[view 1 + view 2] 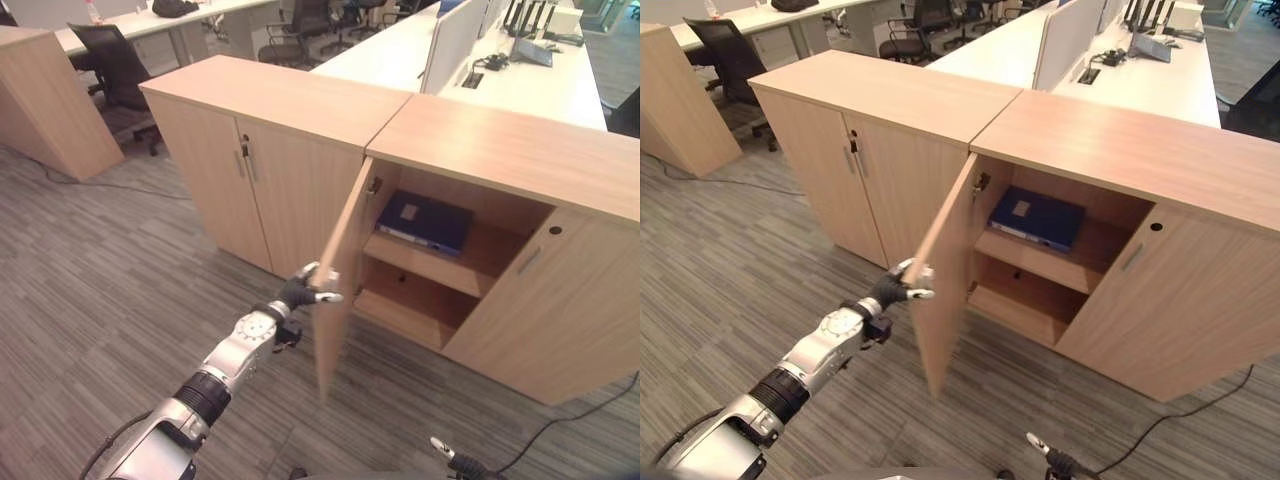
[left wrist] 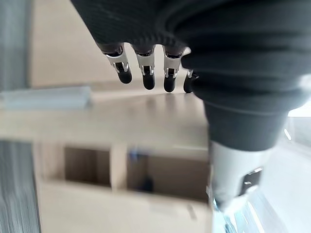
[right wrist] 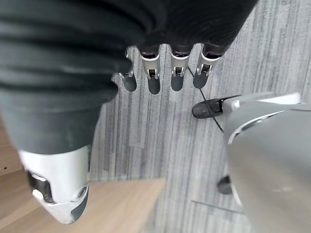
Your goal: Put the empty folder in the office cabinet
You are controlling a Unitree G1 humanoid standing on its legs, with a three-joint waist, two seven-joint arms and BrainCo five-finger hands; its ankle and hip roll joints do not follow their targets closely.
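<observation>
Left eye view: the blue folder (image 1: 425, 221) lay flat on the upper shelf inside the office cabinet (image 1: 500, 150), so the placing looked done. The left hand (image 1: 308, 288) pushed at the outer edge of the open cabinet door (image 1: 337, 290), fingers straight against it, probably to swing it closed.

Right eye view: same scene; the neighbouring cabinet (image 1: 880, 100) had both doors shut, and desks (image 1: 1140, 70) stood behind.

Left wrist view: the left hand's fingers (image 2: 146, 73) hung extended, holding nothing, with the door's pale wood beyond them.

Right wrist view: the right hand (image 3: 165, 73) hung idle over the carpet (image 3: 160, 136), fingers relaxed and empty, well away from the work.
</observation>
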